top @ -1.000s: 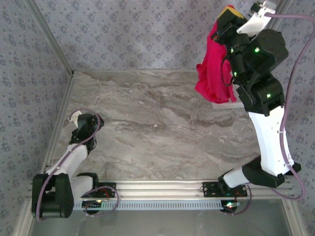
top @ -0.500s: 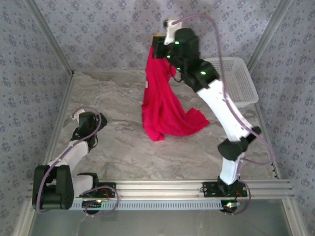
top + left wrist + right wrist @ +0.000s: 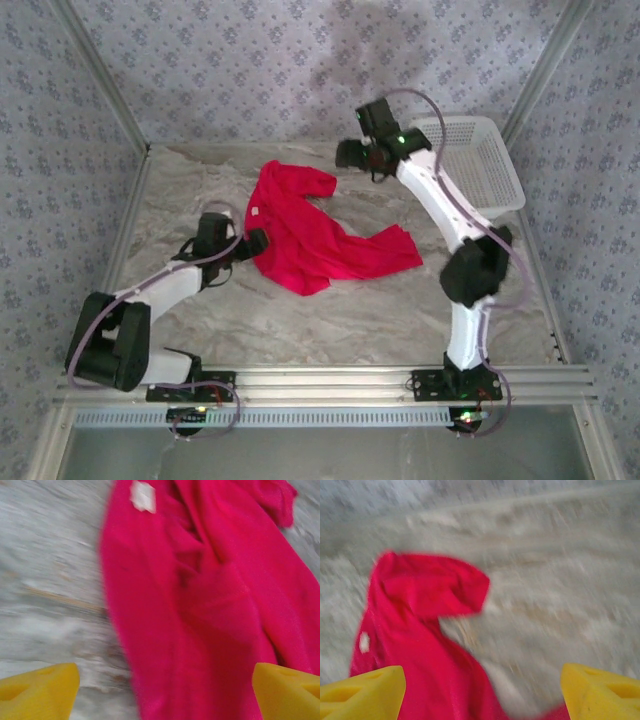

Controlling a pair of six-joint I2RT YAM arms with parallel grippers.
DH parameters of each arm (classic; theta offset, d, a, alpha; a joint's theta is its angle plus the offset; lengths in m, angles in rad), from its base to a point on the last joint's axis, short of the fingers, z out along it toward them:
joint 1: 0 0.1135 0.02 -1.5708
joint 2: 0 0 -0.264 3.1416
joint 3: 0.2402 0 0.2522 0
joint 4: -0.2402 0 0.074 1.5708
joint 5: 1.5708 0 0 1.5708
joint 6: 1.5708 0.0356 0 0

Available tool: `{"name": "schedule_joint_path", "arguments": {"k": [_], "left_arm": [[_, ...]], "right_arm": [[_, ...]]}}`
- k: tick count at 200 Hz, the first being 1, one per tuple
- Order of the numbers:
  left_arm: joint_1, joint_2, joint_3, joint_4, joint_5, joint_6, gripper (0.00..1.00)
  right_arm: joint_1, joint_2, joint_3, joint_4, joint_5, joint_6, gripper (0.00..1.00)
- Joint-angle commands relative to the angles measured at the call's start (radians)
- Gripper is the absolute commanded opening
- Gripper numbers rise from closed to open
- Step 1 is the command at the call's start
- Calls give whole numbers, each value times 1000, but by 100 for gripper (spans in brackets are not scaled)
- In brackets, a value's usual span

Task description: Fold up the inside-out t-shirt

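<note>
Top external view shows us the red t-shirt (image 3: 310, 235) lying crumpled on the bench (image 3: 380, 320), toward the far side, not yet folded. Our left fingers (image 3: 40, 690) stand open at its left edge, just near of the white tag (image 3: 143, 496), we judge in order to take hold there. Our right fingers (image 3: 362, 690) are open and empty by the far sleeve, so the cloth rests free.

t-shirt (image 3: 305, 235): matt red cloth | table (image 3: 350, 320): smooth marble-look | basket (image 3: 482, 160): white mesh plastic
</note>
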Motion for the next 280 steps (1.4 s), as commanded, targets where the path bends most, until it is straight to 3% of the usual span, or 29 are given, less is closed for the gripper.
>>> {"name": "schedule_joint_path", "arguments": {"k": [1, 25, 37, 61, 81, 103, 114, 122, 144, 154, 203, 233, 273, 280], "left_arm": [[-66, 46, 47, -97, 23, 19, 88], [-124, 96, 49, -63, 18, 8, 87], [-139, 137, 57, -52, 13, 6, 83], [-140, 223, 99, -65, 21, -3, 59], [-138, 238, 131, -99, 5, -4, 47], [-135, 204, 157, -155, -45, -5, 19], [-128, 184, 179, -205, -79, -4, 7], [-118, 170, 196, -245, -103, -4, 0], [-61, 124, 226, -347, -144, 0, 0], [-20, 101, 232, -377, -142, -1, 0], [172, 5, 286, -441, -36, -20, 0], [178, -24, 377, -461, 22, -14, 0], [179, -53, 454, -473, 57, -36, 0], [179, -51, 450, -472, 53, -34, 0]], "right_arm": [[46, -211, -295, 111, -52, 50, 82], [68, -337, -553, 134, -63, 75, 80], [89, -372, -653, 150, -77, 93, 80], [139, -382, -816, 203, -121, 129, 80], [167, -339, -885, 276, -141, 142, 80], [181, -242, -885, 331, -106, 159, 79], [175, -192, -868, 344, -67, 167, 72], [165, -163, -851, 349, -39, 167, 60], [127, -142, -802, 311, -5, 168, 14], [105, -159, -780, 272, 11, 168, 0], [10, -367, -723, 155, 51, 118, 0], [-10, -460, -655, 160, 25, 108, 0], [11, -450, -592, 168, -35, 79, 0], [23, -437, -608, 176, -50, 84, 5]]}}
